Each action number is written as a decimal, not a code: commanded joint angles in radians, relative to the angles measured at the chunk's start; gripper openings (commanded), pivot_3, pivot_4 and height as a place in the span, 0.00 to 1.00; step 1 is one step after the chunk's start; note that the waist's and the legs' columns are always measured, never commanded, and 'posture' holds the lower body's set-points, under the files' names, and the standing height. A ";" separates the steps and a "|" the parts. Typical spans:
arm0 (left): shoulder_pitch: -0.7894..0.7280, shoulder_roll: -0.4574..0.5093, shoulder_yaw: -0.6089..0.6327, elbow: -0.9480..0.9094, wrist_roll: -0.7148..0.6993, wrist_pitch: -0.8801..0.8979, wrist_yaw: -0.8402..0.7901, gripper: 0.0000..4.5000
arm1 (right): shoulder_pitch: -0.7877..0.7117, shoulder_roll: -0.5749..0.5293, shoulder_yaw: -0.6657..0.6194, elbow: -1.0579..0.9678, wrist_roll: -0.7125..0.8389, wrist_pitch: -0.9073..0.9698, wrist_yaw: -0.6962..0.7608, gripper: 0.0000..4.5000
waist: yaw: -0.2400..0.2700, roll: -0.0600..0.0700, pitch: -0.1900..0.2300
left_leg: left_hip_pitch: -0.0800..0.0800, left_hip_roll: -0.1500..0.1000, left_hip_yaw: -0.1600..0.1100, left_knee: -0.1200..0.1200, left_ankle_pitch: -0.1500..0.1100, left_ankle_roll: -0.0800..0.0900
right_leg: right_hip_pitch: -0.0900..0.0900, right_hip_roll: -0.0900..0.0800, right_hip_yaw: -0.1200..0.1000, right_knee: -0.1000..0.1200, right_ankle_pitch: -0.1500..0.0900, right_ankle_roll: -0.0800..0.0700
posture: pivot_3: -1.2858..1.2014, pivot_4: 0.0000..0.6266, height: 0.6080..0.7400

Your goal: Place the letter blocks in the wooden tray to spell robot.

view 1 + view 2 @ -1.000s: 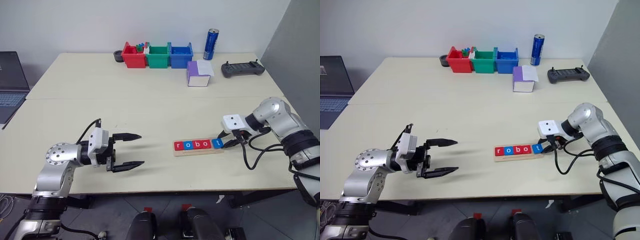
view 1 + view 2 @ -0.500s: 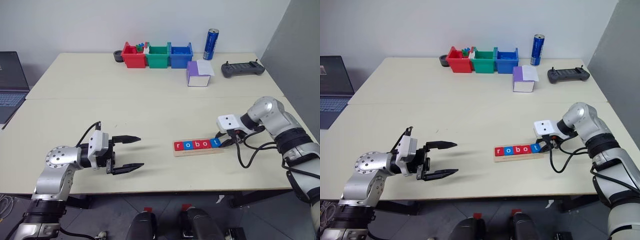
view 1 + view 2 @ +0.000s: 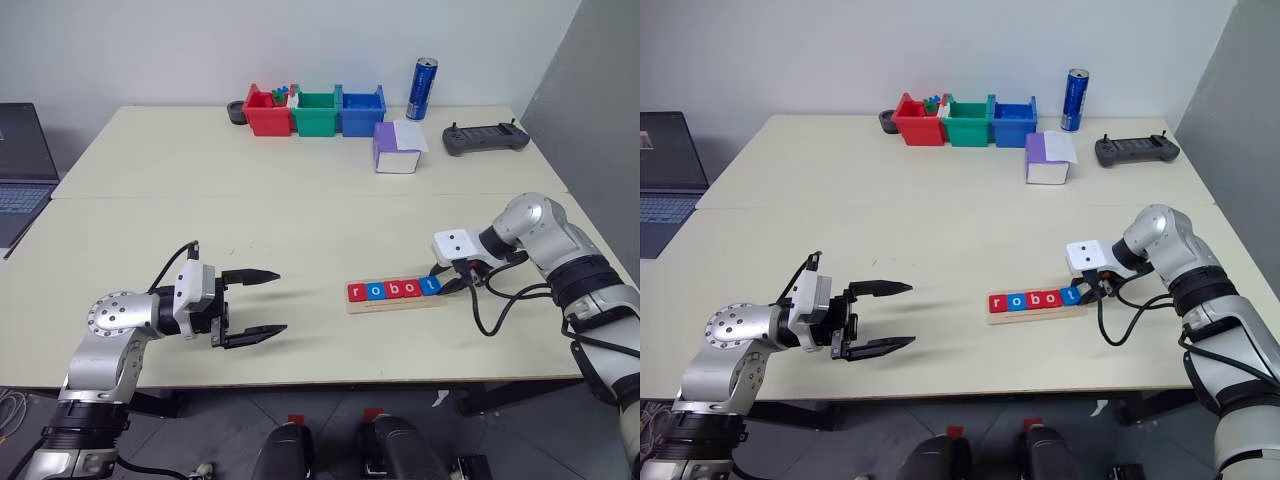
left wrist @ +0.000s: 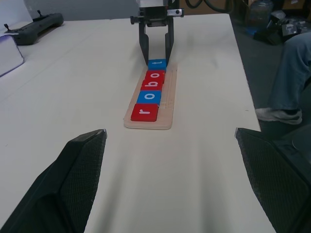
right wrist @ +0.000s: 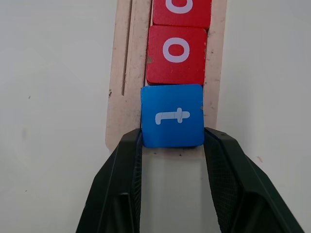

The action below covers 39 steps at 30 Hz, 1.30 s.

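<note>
On a pale table, the robot's right gripper pinches the blue "t" block at the right-hand end of the wooden tray, one black finger pressed to each side of the tile. The tile sits in the tray's last slot, its edge touching the red "o" block next to it. Five letter blocks lie in a single row along the tray — red "r", blue "o", red "b", red "o", blue "t" — spelling "robot" from the robot's left to its right. The tray rests near the front edge of the table, in front of the robot and a little to its right.

The left gripper hangs just above the tabletop, well apart from the tray on the robot's left, its two fingers spread wide and holding nothing, pointing toward the tray.

At the far edge stand a red bin, a green bin and a blue bin side by side, a blue can upright just beyond them to the right. A purple-and-white box lies near the bins — a dark handheld controller farther right. A laptop sits on the far left. In the left wrist view, a person's leg in jeans shows beside the table.
</note>
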 commanded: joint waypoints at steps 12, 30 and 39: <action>-0.017 0.010 0.021 -0.016 -0.019 -0.010 -0.002 1.00 | 0.029 -0.093 -0.149 -0.196 0.130 0.130 0.081 1.00 | 0.002 0.000 0.000 | 0.000 0.000 0.000 0.000 0.000 0.000 | 0.000 0.000 0.000 0.000 0.000 0.000 | 0.52 0.24 1.00; -0.048 0.002 0.006 0.030 -0.009 -0.029 -0.026 1.00 | 0.172 -0.111 -0.210 -0.250 0.176 0.233 -0.005 0.31 | 0.001 0.000 0.000 | 0.000 0.000 0.000 0.000 0.000 0.000 | 0.000 0.000 0.000 0.000 0.000 0.000 | 0.52 0.24 1.00; -0.032 0.011 0.013 -0.011 -0.021 -0.004 -0.012 1.00 | 0.145 -0.072 -0.191 -0.134 0.111 0.162 -0.039 0.01 | 0.000 0.000 0.000 | 0.000 0.000 0.000 0.000 0.000 0.000 | 0.000 0.000 0.000 0.000 0.000 0.000 | 0.52 0.24 1.00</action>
